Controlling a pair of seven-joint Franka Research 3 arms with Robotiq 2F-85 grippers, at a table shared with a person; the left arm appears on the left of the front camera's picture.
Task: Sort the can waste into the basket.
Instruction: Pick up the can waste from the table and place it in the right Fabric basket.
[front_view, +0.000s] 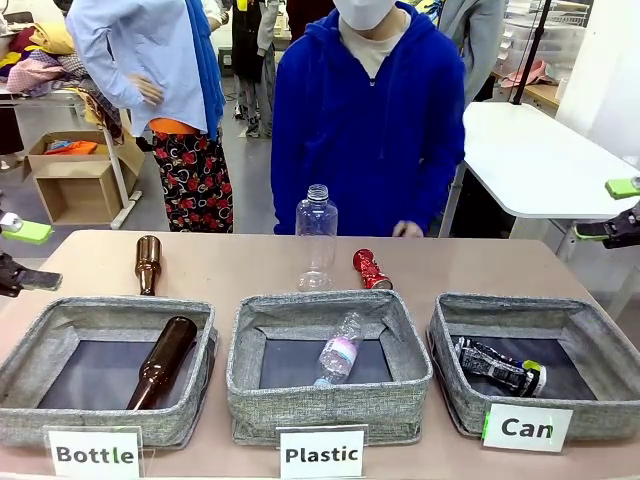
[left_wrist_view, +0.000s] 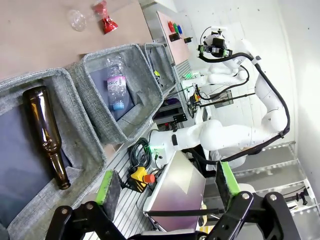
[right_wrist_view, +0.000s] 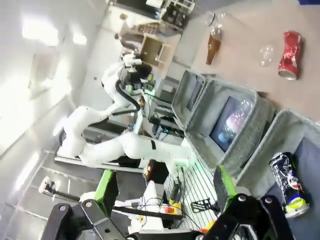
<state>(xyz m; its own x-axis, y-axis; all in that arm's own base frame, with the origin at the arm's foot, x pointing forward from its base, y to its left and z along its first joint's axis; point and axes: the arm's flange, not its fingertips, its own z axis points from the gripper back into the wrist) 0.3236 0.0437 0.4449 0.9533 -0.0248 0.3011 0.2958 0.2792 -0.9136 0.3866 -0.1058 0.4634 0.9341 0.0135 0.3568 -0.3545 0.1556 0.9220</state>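
Note:
A crushed shiny red can (front_view: 371, 268) lies on the table behind the middle basket; it also shows in both wrist views (left_wrist_view: 106, 22) (right_wrist_view: 290, 55). A crushed black can (front_view: 497, 367) (right_wrist_view: 289, 186) lies inside the grey basket (front_view: 600, 405) (right_wrist_view: 292, 116) with the "Can" card, at the right. My left gripper (front_view: 30, 255) (left_wrist_view: 165, 185) hovers open at the table's left edge, holding nothing. Off the table's right edge my right gripper (front_view: 608, 210) (right_wrist_view: 165, 186) hangs high, open and empty.
A clear plastic bottle (front_view: 316, 235) stands upright mid-table and a brown bottle (front_view: 148, 262) lies at the left. The "Bottle" basket (front_view: 30, 345) holds a brown bottle, the "Plastic" basket (front_view: 330, 405) a plastic one. A person in blue (front_view: 370, 120) stands at the far side.

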